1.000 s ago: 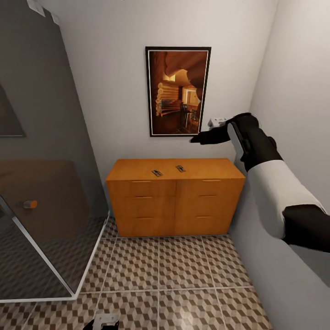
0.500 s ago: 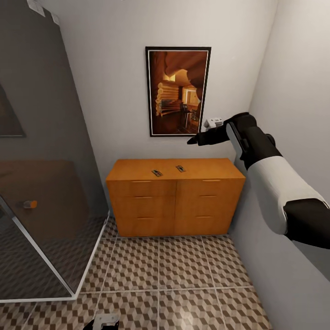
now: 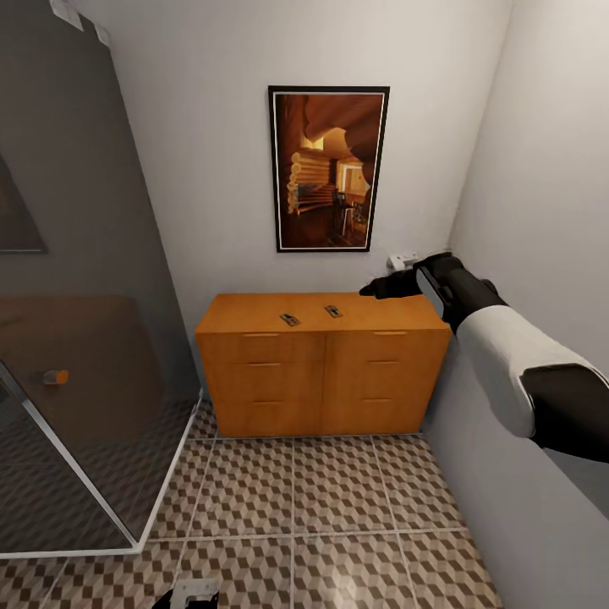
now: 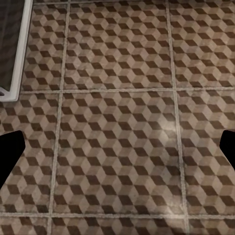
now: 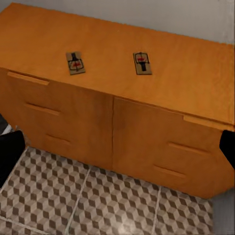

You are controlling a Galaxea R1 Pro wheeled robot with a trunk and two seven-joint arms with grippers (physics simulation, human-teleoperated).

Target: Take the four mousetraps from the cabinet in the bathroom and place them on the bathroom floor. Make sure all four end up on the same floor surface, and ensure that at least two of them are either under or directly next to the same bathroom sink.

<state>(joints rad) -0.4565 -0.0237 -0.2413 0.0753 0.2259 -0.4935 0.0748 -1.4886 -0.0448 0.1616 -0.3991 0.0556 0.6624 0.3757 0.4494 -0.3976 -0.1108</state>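
Observation:
The orange-brown cabinet [image 3: 321, 364] stands against the back wall. Two mousetraps [image 3: 290, 319] [image 3: 334, 311] lie flat on its top, side by side near the middle. The right wrist view looks down on the cabinet [image 5: 161, 142], where both mousetraps [image 5: 75, 63] [image 5: 142, 63] show dark wire and a red mark. My right gripper [image 3: 374, 290] hovers open just above the cabinet top's right part, a short way right of the traps, holding nothing. My left gripper [image 4: 117, 149] hangs open low over the patterned bathroom floor [image 4: 117, 122], empty.
A glass shower enclosure [image 3: 76, 338] fills the left side, its white base frame [image 4: 19, 49] on the floor. A framed picture [image 3: 328, 167] hangs above the cabinet. The right wall [image 3: 541, 211] runs close beside my right arm. Tiled floor [image 3: 321, 499] lies open before the cabinet.
My right arm has come down from the height of the picture's lower edge to just above the cabinet top. The traps and the camera have not moved.

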